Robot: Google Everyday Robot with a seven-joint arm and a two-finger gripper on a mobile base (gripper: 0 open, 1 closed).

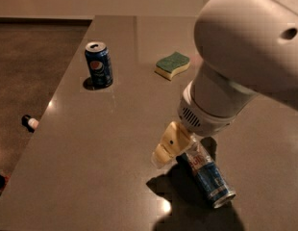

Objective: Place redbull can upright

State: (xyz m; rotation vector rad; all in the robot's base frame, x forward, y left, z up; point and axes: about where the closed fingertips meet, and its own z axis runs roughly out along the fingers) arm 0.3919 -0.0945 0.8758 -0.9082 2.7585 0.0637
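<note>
The redbull can [208, 177], slim and blue-and-silver with red markings, lies on its side on the grey table [105, 143] at the lower right. Its silver end points toward the front right. My gripper [170, 146], cream-coloured, hangs from the large white arm [235, 66] and sits at the can's upper left end, just above it. The arm hides that end of the can.
A wider dark blue Pepsi can [99, 64] stands upright at the back left of the table. A green-and-yellow sponge [172, 64] lies at the back middle. The table's left edge drops to a dark floor with a small object [30, 122] on it.
</note>
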